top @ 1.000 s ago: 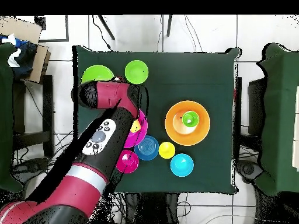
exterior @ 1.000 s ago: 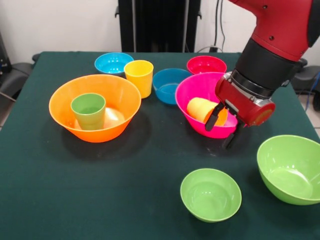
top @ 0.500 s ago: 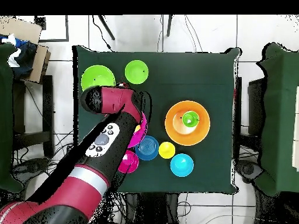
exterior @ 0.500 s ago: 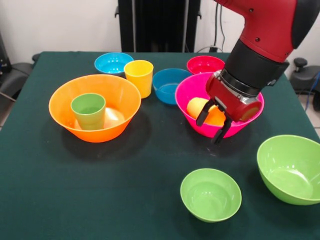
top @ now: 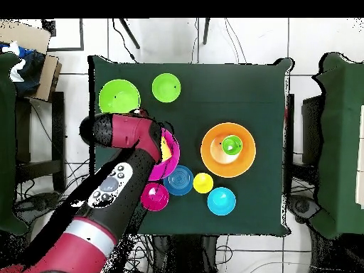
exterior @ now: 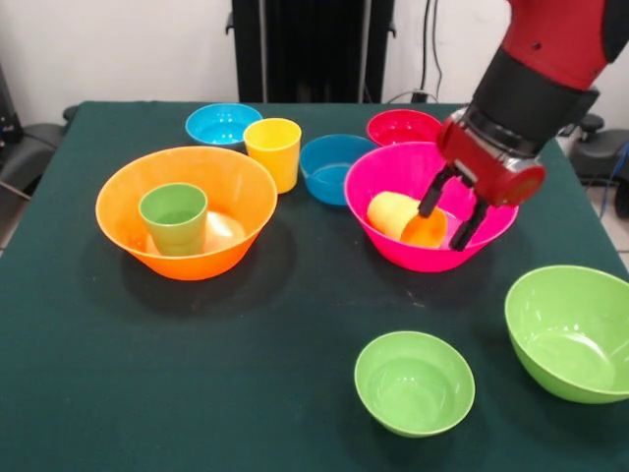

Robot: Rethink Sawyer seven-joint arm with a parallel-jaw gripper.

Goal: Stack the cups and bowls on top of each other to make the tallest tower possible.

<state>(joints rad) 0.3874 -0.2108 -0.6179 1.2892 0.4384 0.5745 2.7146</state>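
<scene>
1. While the green-clothed table (exterior: pixel 197 393) carries every piece of the set, the red and black arm (top: pixel 106 192) reaches in over the large hot pink bowl (exterior: pixel 393 177).
2. The gripper (exterior: pixel 450 208) hangs with its two black fingers spread apart over that bowl's inside, holding nothing, just beside the orange-yellow cup (exterior: pixel 401 216), which lies tipped on its side in the bowl.
3. The large orange bowl (exterior: pixel 128 202) holds the green cup (exterior: pixel 174 216) upright.
4. The large lime green bowl (exterior: pixel 570 334) sits alone at the table's edge, with the small lime green bowl (exterior: pixel 414 383) near it.
5. Behind, the light blue bowl (exterior: pixel 218 123), yellow cup (exterior: pixel 273 152), darker blue bowl (exterior: pixel 329 167) and red-pink bowl (exterior: pixel 405 127) stand in a loose row.
</scene>
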